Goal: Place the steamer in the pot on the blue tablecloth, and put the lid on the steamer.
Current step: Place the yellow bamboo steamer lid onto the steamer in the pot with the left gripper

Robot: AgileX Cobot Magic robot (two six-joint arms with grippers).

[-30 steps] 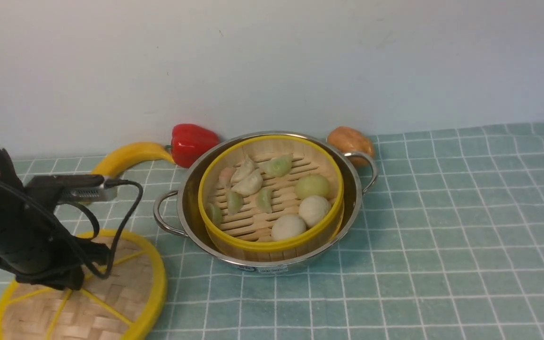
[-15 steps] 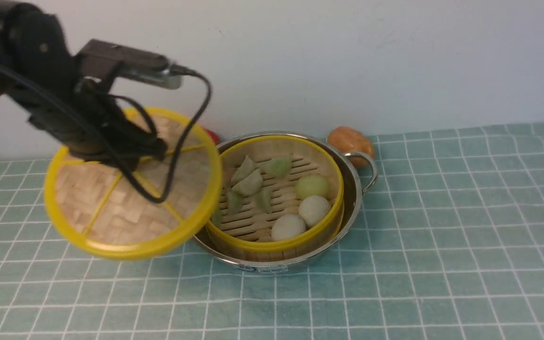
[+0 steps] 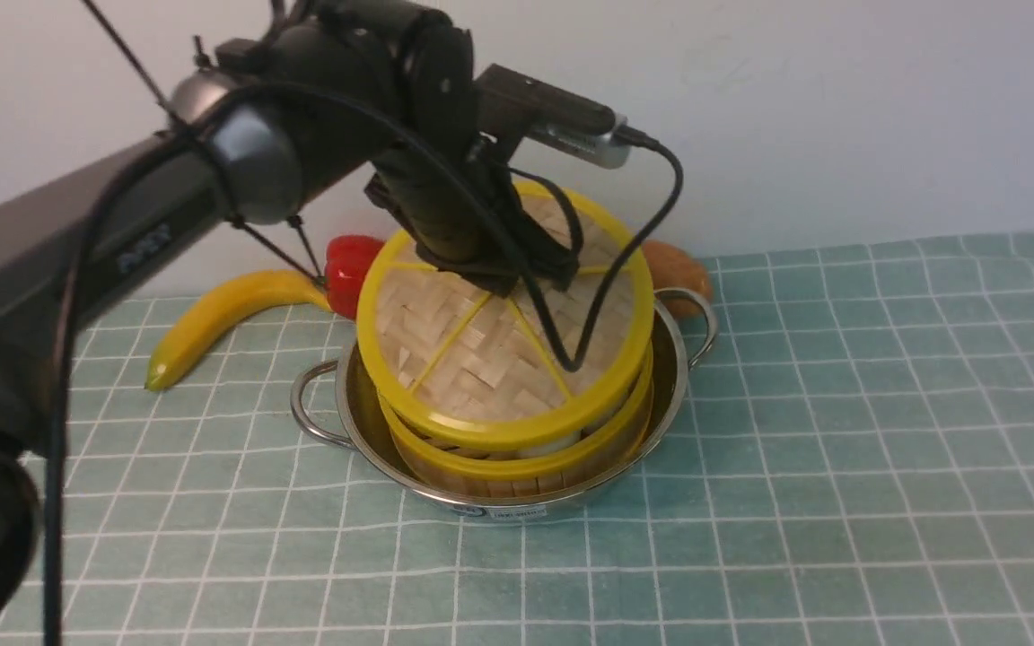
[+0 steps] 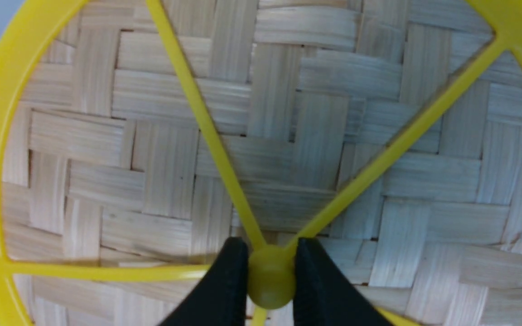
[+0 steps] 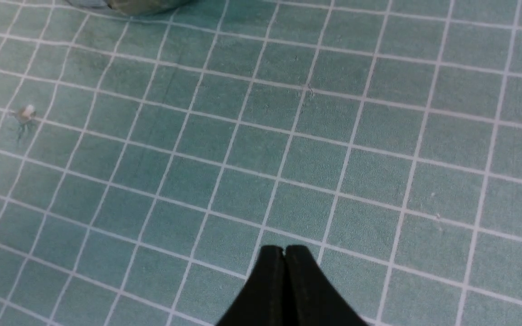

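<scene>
The steel pot (image 3: 670,395) stands on the blue tablecloth (image 3: 840,467) with the bamboo steamer (image 3: 517,471) inside it. The woven lid (image 3: 472,359) with yellow rim and spokes hangs tilted just above the steamer, hiding its contents. My left gripper (image 3: 517,274) is shut on the lid's yellow centre hub (image 4: 271,280), a black finger (image 4: 224,290) on each side. In the right wrist view my right gripper (image 5: 284,251) is shut and empty above bare tablecloth (image 5: 288,136); it is out of the front view.
A banana (image 3: 221,314) and a red pepper (image 3: 348,267) lie behind the pot on the left. A brown potato-like item (image 3: 679,274) sits behind the pot's right handle. A white wall runs along the back of the cloth.
My left arm lifted the lid off the cloth at front left and carried it right, over the steamer. The right gripper has closed.
</scene>
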